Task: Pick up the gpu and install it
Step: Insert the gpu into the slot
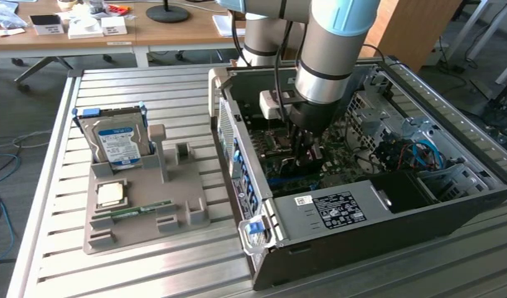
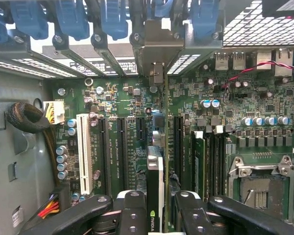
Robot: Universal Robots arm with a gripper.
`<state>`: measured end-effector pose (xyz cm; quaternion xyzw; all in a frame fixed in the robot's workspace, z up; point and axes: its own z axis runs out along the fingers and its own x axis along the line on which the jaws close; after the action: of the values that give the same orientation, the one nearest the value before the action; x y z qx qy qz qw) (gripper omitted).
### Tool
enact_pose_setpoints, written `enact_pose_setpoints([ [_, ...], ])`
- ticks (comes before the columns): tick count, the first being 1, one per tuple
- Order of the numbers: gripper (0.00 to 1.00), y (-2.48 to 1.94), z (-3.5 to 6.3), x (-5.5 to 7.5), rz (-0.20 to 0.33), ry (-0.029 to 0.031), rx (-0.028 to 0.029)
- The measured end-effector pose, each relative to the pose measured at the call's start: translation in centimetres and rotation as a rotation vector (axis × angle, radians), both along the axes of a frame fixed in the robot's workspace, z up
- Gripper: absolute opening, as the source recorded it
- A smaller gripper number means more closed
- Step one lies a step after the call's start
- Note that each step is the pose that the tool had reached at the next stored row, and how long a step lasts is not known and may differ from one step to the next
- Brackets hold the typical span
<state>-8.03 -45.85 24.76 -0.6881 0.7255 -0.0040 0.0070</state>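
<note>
A: Where's the gpu (image 2: 155, 183) now?

B: Inside the case (image 1: 477, 180), standing on edge over the motherboard (image 2: 117, 98). In the wrist view it runs straight away from the camera, its silver bracket (image 2: 155, 54) up against the rear slot openings with the blue latches (image 2: 71, 19).

A: And the pincer (image 2: 155, 215)?

B: Partly closed, one finger on each face of the card, so it has the gpu clamped by its near end. In the exterior view the arm (image 1: 332, 56) reaches straight down into the case.

A: Is the card seated?

B: I can't tell. Its lower edge sits in line with one of the black slots (image 2: 122, 147) beside the white slot (image 2: 84, 152), but whether the contacts are in is hidden by the card itself.

A: So what makes this step go well?

B: I'd say keep the card upright and square to the slot, and let the bracket meet its rear opening without catching the frame. Any push should go straight down and evenly; a tilt could bind the edge or load the board. The RAM (image 2: 198, 161) stands just beside, so no sideways drift.

A: Anything outside the case?

B: The hard drive (image 1: 117, 139) rests in its grey holder (image 1: 146, 211) on the surface (image 1: 154, 87).
</note>
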Motion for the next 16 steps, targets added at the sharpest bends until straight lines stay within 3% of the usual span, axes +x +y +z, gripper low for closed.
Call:
enact_pose_setpoints([
  [16,0.27,-0.01,0.25,0.00,0.000,-0.0004,0.0016],
])
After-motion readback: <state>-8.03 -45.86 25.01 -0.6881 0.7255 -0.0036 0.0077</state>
